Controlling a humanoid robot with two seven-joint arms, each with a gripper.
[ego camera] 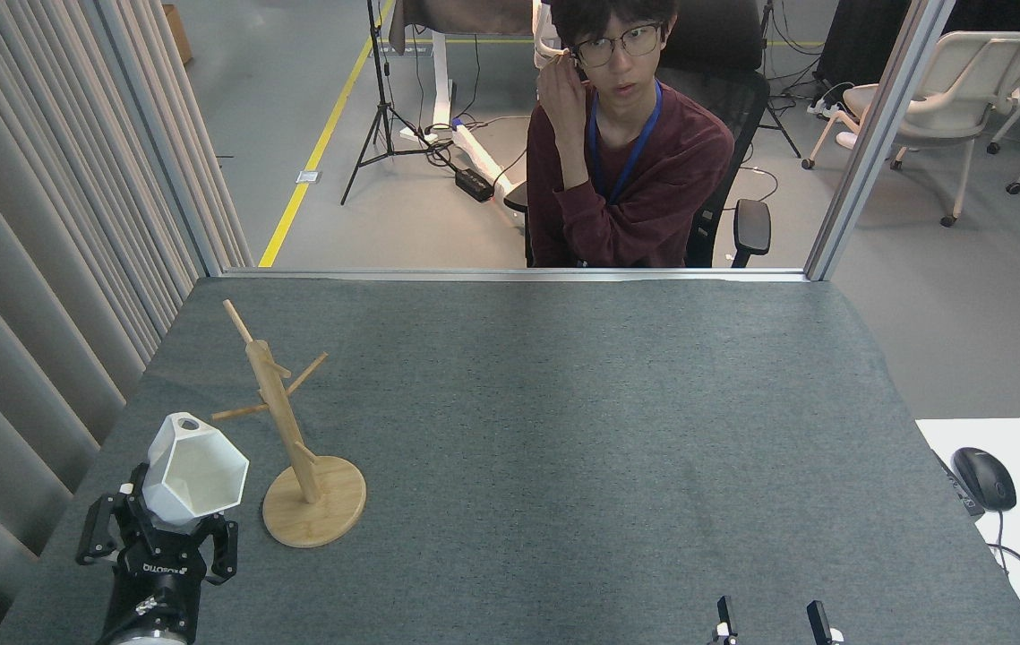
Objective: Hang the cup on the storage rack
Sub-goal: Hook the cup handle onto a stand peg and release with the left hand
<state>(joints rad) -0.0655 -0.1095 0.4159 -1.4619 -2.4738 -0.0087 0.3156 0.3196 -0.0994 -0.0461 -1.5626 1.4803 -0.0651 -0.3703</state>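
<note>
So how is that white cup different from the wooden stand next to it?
The cup is white, angular and hollow; the storage rack is light wood, a thin post with slanted pegs on a round base. The cup is held up off the table, tilted, in the left pincer; the storage rack stands by itself on the grey table. The cup is squat, the storage rack tall and slim. Both sit at the table's left side, near each other but apart.
</note>
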